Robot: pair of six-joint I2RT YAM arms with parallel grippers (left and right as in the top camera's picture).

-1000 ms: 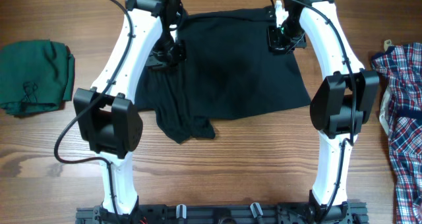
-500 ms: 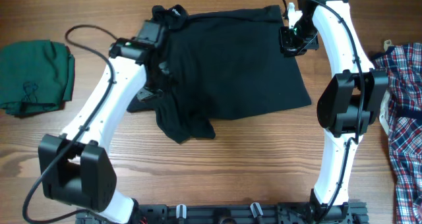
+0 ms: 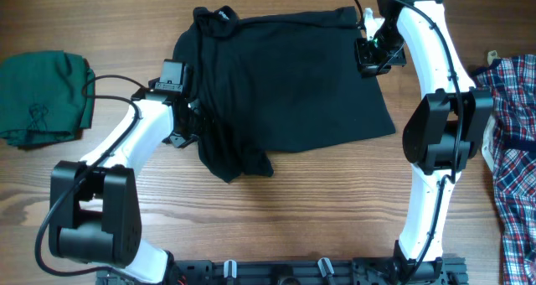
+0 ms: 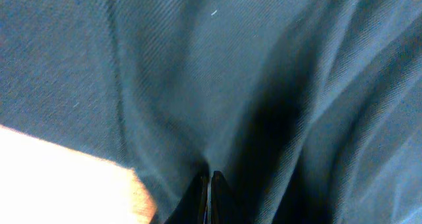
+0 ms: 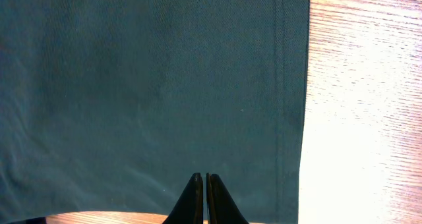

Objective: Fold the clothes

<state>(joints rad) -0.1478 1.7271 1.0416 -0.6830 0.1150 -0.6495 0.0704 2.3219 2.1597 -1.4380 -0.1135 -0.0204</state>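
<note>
The black shirt point(image 3: 301, 84) lies in the upper middle of the overhead view, spread on the worktop point(image 3: 293, 226). Its collar point(image 3: 219, 15) is at the upper left. It is mostly flat, but the lower left part is bunched into a lump point(image 3: 239, 161), so I think the fold is only starting.

My left hand point(image 4: 210, 184) is at the shirt's left edge. Its tips are pressed together, and the wrinkles in the cloth all run to them. I think it is still empty, coming down to the shirt there.

My right hand point(image 5: 201, 188) is at the shirt's upper right, near the stitched edge. Its tips are pressed together too. The cloth under it looks smooth (no wrinkles run to it), so I do not think it grips anything. It hovers above the cloth without touching it.

Now I count. One black shirt. One green garment point(image 3: 42, 96), folded, at the left edge. One plaid shirt point(image 3: 512, 151), at the right edge. Both lie well apart from the black one, out of the way. Two arms, two hands.
</note>
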